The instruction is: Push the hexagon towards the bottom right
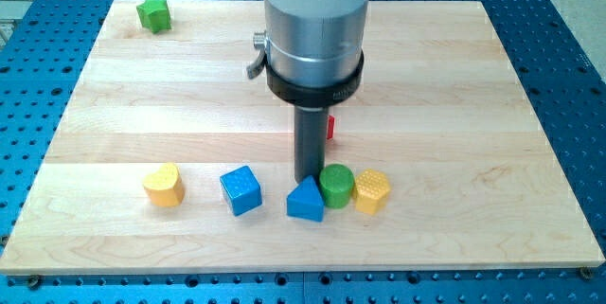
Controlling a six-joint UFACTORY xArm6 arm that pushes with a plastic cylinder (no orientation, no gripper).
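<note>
The yellow hexagon [372, 191] lies on the wooden board [142, 105] near the view's bottom, right of centre. It touches a green cylinder [335, 185] on its left. A blue triangle [306, 201] sits just left of the cylinder. My tip [308, 180] comes down right behind the blue triangle, at the green cylinder's left edge, about two block widths left of the hexagon. A red block [330, 128] is mostly hidden behind the rod.
A blue cube [240, 190] and a yellow heart-shaped block [164, 185] lie in the same row to the view's left. A green block [153, 14] sits at the top left corner. The arm's wide grey body [314, 29] hides the board's top centre.
</note>
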